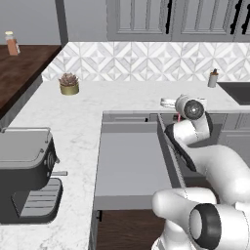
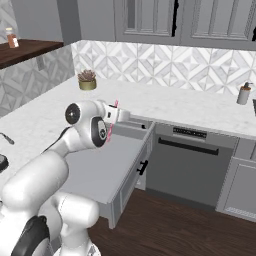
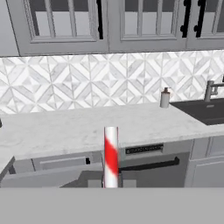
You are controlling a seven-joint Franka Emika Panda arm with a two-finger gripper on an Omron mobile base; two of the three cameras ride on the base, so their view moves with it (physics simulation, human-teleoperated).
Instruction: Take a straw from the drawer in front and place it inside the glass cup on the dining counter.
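The straw (image 3: 111,157), striped red and white, stands upright at the bottom middle of the hand view. It is a thin pink stick (image 2: 112,120) in my gripper (image 2: 115,118), which is shut on it. The gripper (image 1: 179,115) hangs above the back right corner of the drawer (image 1: 132,161). The wide light-grey drawer (image 2: 102,172) is pulled fully out, and its flat inside is bare where it shows. Behind it runs a white marble counter (image 3: 74,129) with a dark inset sink (image 3: 205,109). The glass cup is out of view.
A black coffee machine (image 1: 27,171) stands on the left counter. A potted plant (image 1: 69,84) and a soap dispenser (image 2: 243,93) stand by the backsplash. A dishwasher front (image 2: 190,165) lies right of the drawer.
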